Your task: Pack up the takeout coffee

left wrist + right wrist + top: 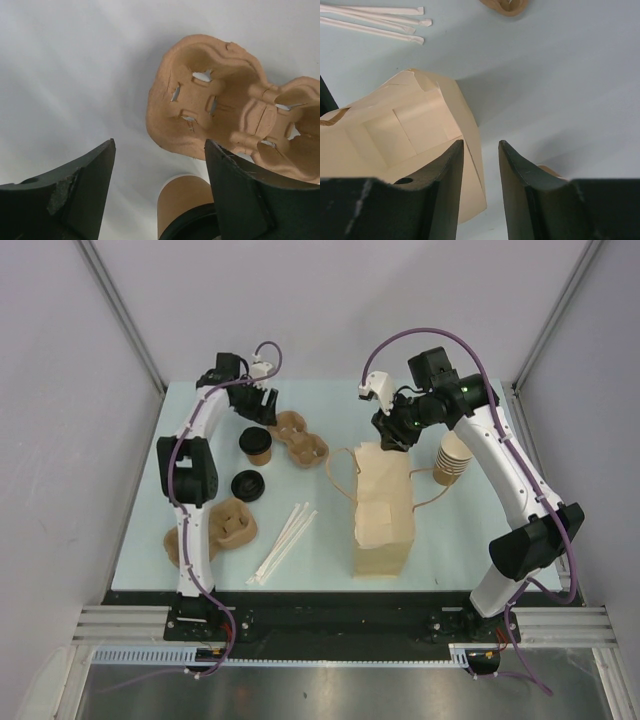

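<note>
Tbl (480, 540): lidded cup (257, 445), loose lid (247, 485), far carrier (300, 438), near carrier (232, 525), straws (285, 543), bag (382, 510), cups (452, 460).

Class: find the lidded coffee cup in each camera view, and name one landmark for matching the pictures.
Top external: the lidded coffee cup stands left of centre, just left of the pulp cup carrier.
Left wrist: the cup sits at the bottom edge, centre, below the carrier.
Right wrist: not in view.
Shared landmark: the carrier, for top and left wrist; the paper bag links top and right wrist.
</note>
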You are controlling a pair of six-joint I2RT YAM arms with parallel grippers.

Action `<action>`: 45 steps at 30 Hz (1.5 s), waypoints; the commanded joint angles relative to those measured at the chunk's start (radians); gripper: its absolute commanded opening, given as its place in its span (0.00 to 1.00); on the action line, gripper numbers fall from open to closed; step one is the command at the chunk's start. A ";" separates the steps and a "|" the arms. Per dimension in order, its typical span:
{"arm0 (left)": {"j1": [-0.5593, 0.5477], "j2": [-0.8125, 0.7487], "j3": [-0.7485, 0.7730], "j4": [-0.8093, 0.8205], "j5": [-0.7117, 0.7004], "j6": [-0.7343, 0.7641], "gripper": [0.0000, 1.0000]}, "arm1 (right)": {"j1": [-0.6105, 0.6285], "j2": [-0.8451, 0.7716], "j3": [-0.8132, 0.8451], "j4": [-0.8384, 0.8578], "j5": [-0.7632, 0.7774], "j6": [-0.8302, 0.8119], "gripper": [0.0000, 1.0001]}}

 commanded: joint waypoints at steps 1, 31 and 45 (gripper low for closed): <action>0.001 0.016 0.009 0.008 0.034 -0.002 0.74 | 0.005 0.003 0.035 -0.011 -0.022 -0.004 0.39; -0.030 0.121 0.120 0.063 0.008 -0.044 0.55 | 0.007 0.027 0.073 -0.064 -0.048 0.007 0.40; -0.041 0.118 0.152 0.051 0.031 -0.025 0.20 | 0.005 0.032 0.075 -0.076 -0.037 0.000 0.39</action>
